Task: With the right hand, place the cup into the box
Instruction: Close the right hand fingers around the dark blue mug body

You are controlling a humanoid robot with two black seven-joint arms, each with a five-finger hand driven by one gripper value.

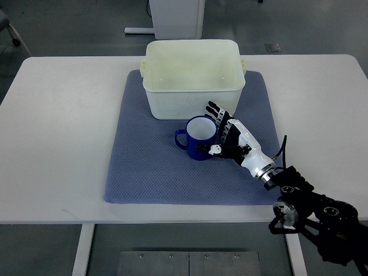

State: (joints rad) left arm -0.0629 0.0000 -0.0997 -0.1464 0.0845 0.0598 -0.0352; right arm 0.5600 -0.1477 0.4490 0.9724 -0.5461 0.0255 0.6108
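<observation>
Surroundings: white tabletop (57,144) carries a blue-grey mat (149,172); a white cabinet base (175,17) stands on the floor at twelve o'clock beyond the far edge.
Box: cream box (192,77) sits on the mat's far half, open side up, interior bare.
Cup: blue cup (196,138) with white inside stands upright on the mat, just beside the box's near wall at its six o'clock; handle points to nine o'clock.
Obstruction: the near box wall rises between cup and box interior.
Right robot hand (221,135): at the cup's three o'clock, fingers (215,110) extended past the rim, thumb (206,149) against the cup's near side; loosely cupped, not closed around it.
Arm: enters from five o'clock, forearm angled toward eleven.
</observation>
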